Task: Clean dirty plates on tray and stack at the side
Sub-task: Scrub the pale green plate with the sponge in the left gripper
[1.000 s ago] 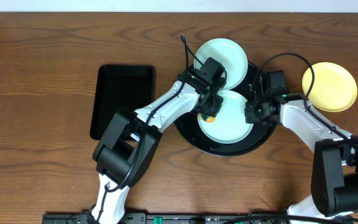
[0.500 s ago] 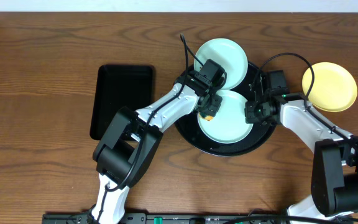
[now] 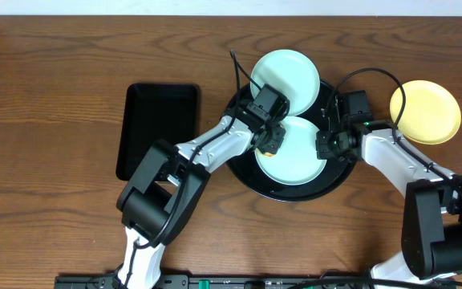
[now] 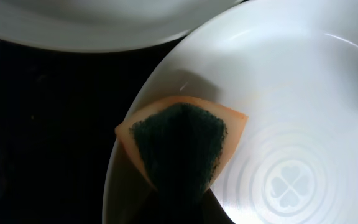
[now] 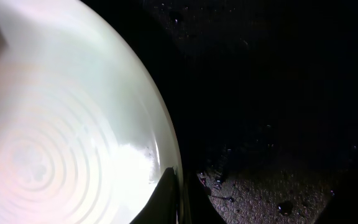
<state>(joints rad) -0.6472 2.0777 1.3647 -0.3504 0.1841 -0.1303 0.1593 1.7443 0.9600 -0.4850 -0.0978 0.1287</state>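
Since both arms are reaching toward the far edge of the counter (image 3: 54, 64), pose first. The left arm (image 3: 215, 146) runs diagonally up from the near edge to the round black tray (image 3: 337, 181). Its wrist is tipped down, so the left pincer (image 3: 269, 144) sits over the left rim of the near mint plate (image 3: 299, 164). That pincer is closed tight on a sponge (image 4: 179, 149), orange with a dark green scrub face, and the sponge is pressed against the plate's inner slope right at that rim. The right arm (image 3: 399, 156) comes in from the right edge with its elbow folded. The right pincer (image 3: 325, 144) is clamped on the same plate's right rim.

Count: three plates (two mint, one yellow), one round tray, one rectangular black tray (image 3: 157, 128), one sponge.

The tray sits right of centre, toward the far edge, and the near mint plate lies in the middle of it. The plate is glossy, with raised concentric rings and a little clover mark (image 4: 284, 184) in its centre. The far mint plate (image 3: 289, 71) hangs over the tray's far rim, just beside the first one, but I can't tell if they touch. The yellow plate (image 3: 425, 111) is off the tray, on the counter toward the far right corner. The rectangular tray is left of centre. The round tray's floor has small droplets (image 5: 284, 205) on it.
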